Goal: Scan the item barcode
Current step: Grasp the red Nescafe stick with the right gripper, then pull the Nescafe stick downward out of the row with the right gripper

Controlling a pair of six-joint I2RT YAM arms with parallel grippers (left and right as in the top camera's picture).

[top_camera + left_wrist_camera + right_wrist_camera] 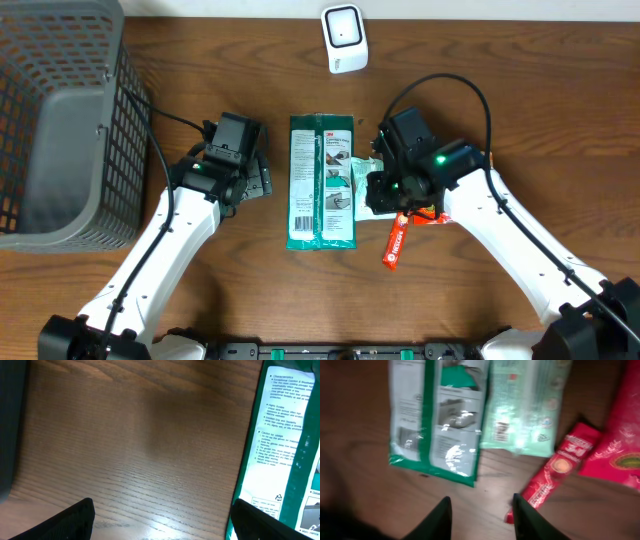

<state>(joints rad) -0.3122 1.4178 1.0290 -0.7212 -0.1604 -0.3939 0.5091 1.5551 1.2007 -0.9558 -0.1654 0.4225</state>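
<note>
Two grippers to log, nearest first.

Left gripper (262,180) at 9 o'clock of table centre, low over bare brown wooden table (500,90). Black fingers (75,519) spread wide at the lower frame corners in left wrist view, grasping nothing.

Right gripper (372,192) at 3 o'clock of centre. Fingers (439,520) parted, only wood between them, nothing held.

Slim red stick sachet (397,243) at 5 o'clock of right gripper, lying slantwise. Upper end just beside larger red foil packet (615,450), mostly hidden under right arm in overhead view.

Pale green translucent packet (522,410) just beyond right fingertips, flat, small barcode-like patch face up. Left edge against or under task item; cannot tell which.

Task item, green-and-white flat plastic pack (322,182), flat at table centre between both grippers. Long axis 12 to 6 o'clock, printed side up, touched by neither gripper.

White boxy barcode scanner (343,38) upright at 12 o'clock of pack, well apart from it.

Grey plastic mesh basket (125,120) at 10 o'clock, far left corner.
</note>
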